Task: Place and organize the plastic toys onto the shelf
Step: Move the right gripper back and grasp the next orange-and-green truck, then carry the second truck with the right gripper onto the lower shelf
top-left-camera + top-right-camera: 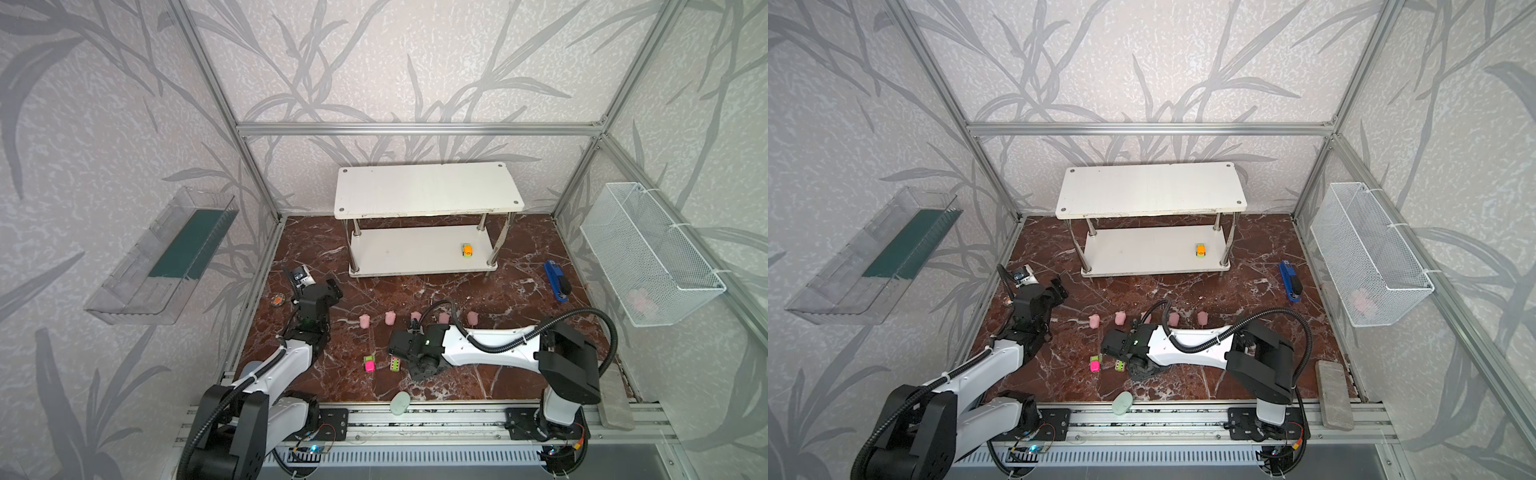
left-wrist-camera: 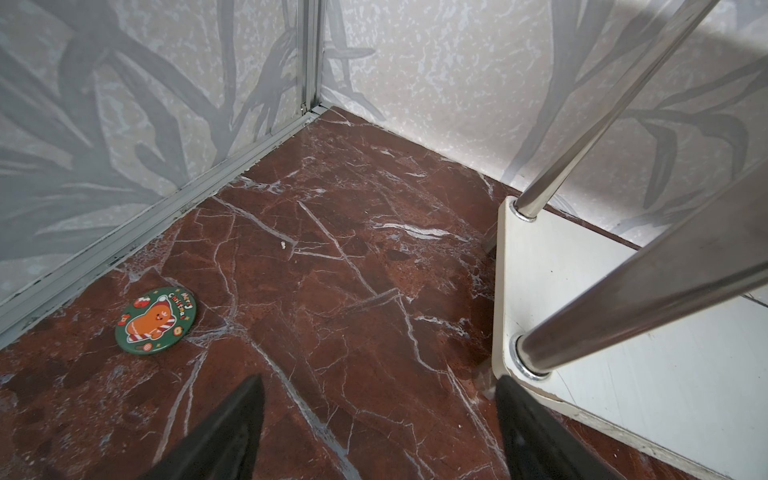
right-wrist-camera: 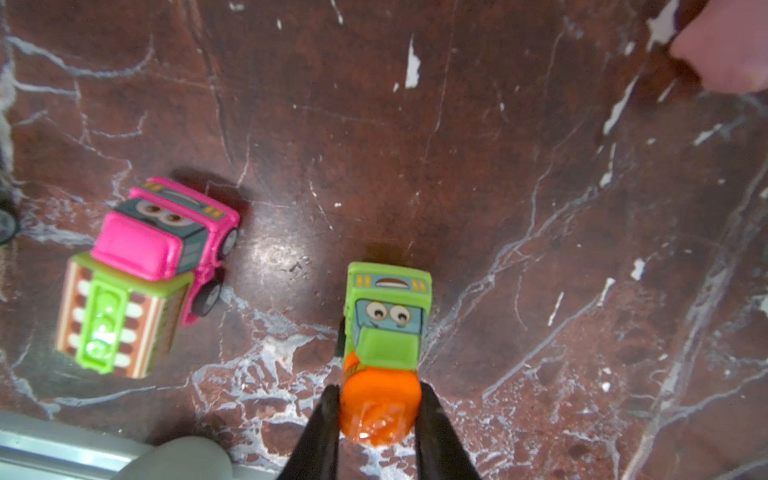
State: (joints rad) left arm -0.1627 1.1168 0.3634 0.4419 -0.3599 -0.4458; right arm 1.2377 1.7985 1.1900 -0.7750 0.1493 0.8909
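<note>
Both right jaws are pressed in against the round orange drum at the back of the small green-and-orange plastic toy car [image 3: 384, 328], one on each side. The car's green cab pokes out ahead of them, its wheels on the dark red marble table [image 1: 519, 299]. The grip looks square but sits well to the rear, on a curved and glossy part, so I'd expect the nose to droop or swivel if I move sharply.

I'd raise it straight up first and slowly. The pink toy truck with the green striped bed [image 3: 166, 245] is just beside it and would be easy to clip. The mint-green oval object [image 3: 178, 457] lies close behind the jaws.

Between here and the white two-tier shelf with chrome posts [image 1: 407, 253] stands a row of five pale-pink plastic pig figures [image 1: 390, 318]. I'd carry the car over them with height to spare, watching the arm's cable, which loops near the middle pig.

One orange-and-green toy car [image 1: 467, 250] is already on the lower board, near its right end. I'd come in low under the top board, between the front posts, and set this one down next to it, facing the same way.

The left jaws are spread wide with nothing in them, hanging by the shelf's front left corner. They are clear of that path, so I'd leave them there.
</note>
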